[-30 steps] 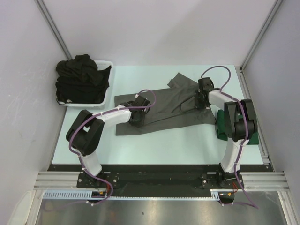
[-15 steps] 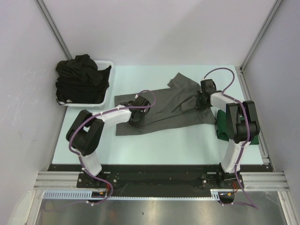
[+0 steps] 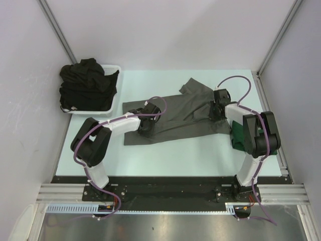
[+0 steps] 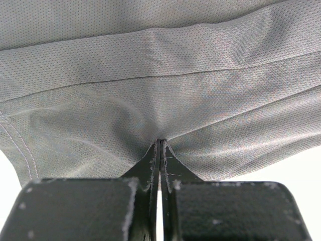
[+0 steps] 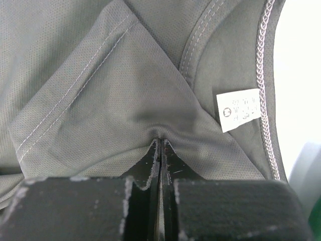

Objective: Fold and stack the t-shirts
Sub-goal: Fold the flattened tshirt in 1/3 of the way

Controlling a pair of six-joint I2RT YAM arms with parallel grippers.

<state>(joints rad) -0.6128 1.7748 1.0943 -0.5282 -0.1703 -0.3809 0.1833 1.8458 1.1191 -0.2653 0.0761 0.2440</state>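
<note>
A charcoal grey t-shirt (image 3: 175, 113) lies spread across the middle of the table. My left gripper (image 3: 146, 125) is shut on its left part; the fabric (image 4: 150, 95) puckers at my fingertips. My right gripper (image 3: 216, 111) is shut on its right part near the neck, next to the white neck label (image 5: 239, 109). A folded dark green t-shirt (image 3: 239, 136) lies at the right edge, partly under my right arm. Several black t-shirts (image 3: 86, 83) are heaped in the white basket (image 3: 113, 100).
The basket stands at the table's back left corner. Grey walls and metal frame posts close in the left, back and right sides. The arm bases sit on a black rail at the near edge.
My right gripper has moved a little nearer, drawing the shirt's right part with it. My left gripper has stayed in place.
</note>
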